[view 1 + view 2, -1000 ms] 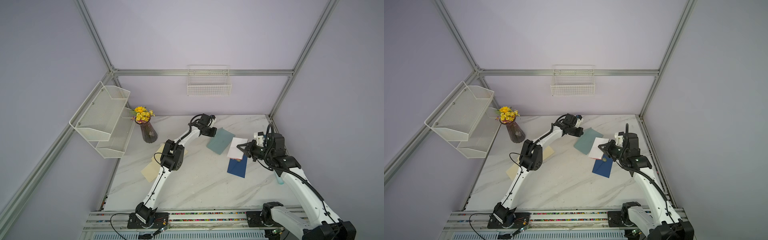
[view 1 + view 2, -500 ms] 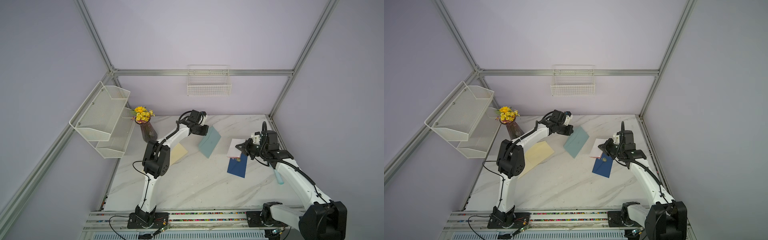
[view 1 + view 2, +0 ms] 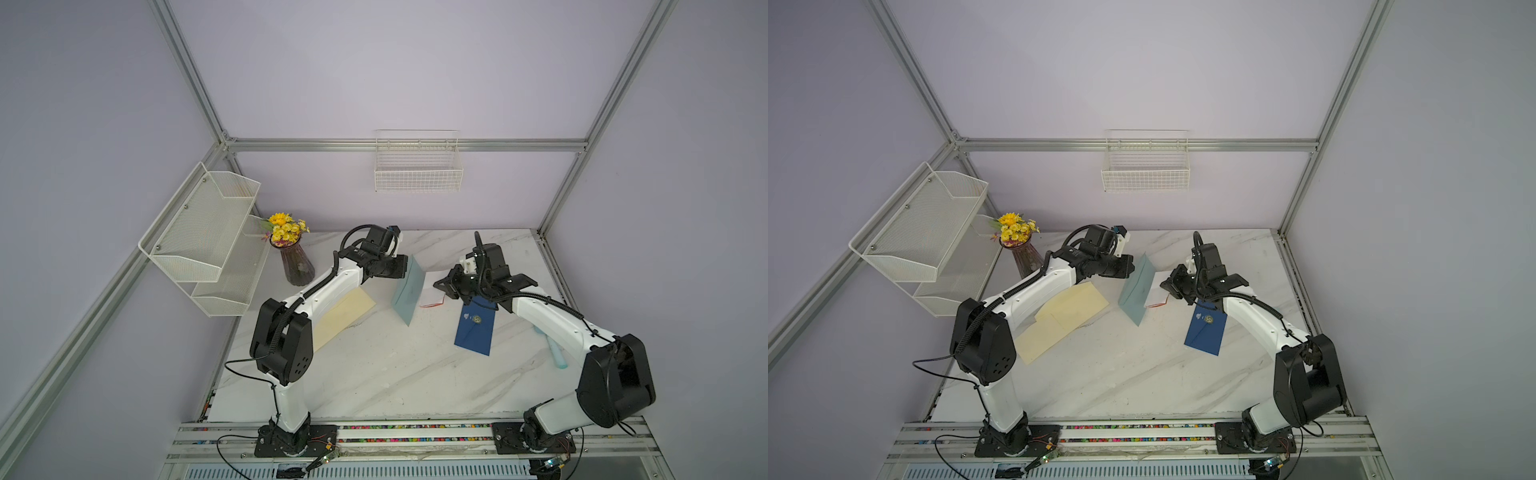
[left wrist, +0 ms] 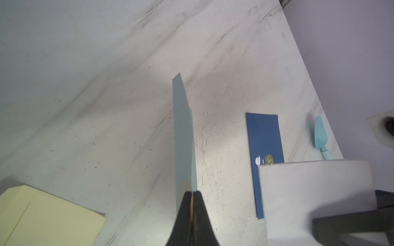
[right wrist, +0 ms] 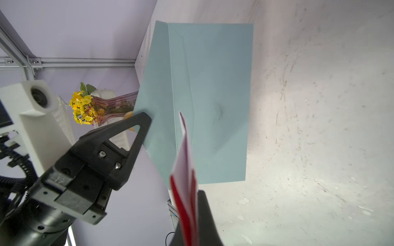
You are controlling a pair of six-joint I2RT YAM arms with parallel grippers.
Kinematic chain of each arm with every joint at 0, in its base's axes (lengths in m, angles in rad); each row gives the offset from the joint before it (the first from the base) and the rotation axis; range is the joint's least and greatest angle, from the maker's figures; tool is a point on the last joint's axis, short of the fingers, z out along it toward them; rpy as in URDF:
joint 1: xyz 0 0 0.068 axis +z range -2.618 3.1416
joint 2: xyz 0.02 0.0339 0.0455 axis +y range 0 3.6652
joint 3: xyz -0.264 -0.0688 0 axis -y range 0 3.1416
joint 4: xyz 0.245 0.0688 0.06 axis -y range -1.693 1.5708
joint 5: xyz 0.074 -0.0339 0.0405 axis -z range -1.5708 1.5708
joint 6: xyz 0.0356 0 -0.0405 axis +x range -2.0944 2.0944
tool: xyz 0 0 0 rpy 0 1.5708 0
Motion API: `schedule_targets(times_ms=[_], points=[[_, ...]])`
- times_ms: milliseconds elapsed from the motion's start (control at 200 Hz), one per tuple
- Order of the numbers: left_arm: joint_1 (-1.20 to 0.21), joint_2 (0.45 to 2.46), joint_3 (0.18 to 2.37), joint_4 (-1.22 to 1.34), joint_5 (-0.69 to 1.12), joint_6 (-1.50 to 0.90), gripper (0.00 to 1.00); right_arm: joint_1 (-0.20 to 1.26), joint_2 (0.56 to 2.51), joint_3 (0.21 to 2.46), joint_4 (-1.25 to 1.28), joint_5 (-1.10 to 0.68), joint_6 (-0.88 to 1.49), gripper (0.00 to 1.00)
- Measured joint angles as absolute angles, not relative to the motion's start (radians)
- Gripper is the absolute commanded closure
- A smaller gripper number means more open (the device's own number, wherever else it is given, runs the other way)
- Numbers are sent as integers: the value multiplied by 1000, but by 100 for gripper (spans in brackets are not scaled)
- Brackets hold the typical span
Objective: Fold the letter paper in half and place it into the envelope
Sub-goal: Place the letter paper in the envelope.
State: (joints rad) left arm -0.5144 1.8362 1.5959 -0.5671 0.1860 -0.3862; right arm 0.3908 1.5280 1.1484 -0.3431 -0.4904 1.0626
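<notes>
Above the far middle of the table (image 3: 386, 374), two things hang in the air, and you can see them in both top views. The bigger one is the blue-green envelope (image 3: 409, 293). It stands on its edge, off the table, and its long side runs from about 1 o'clock down to 7 o'clock. The left end effector (image 3: 402, 268) is pinched tight on its flap, at about 11 o'clock on the envelope.

The smaller one is the folded letter paper (image 3: 432, 291), white with a red edge. The right end effector (image 3: 444, 287) is squeezed shut on it. From that end effector the envelope lies at 9 o'clock, very near, so the right arm is the one to reach it.

In the right wrist view the paper's thin edge points at the envelope's flat face, near the flap fold. I cannot tell if they touch. I think you must steer that edge under the flap, into the mouth.
</notes>
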Motion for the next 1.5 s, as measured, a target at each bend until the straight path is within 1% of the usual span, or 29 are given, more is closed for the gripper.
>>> schedule_targets(times_ms=[195,315,405,590,825,1100,1290,1500], points=[[-557,1795,1565,-567,176,-387,100,462,1629,1232,-341,-473,1095,100],[-583,1764,1546,-567,174,-387,100,467,1648,1235,-323,-473,1116,100],[-592,1749,1531,-565,176,-393,100,467,1645,1214,-263,-479,1143,100],[-591,1731,1491,-562,191,-403,100,467,1644,1175,-143,-491,1193,100],[-587,1720,1471,-553,226,-411,100,467,1651,1164,-75,-485,1223,100],[-570,1707,1416,-511,269,-446,100,493,1697,1172,-63,-451,1221,100],[-572,1707,1404,-435,352,-488,100,545,1763,1172,-67,-408,1219,100],[-558,1705,1383,-433,359,-498,100,565,1788,1178,-70,-408,1220,100]])
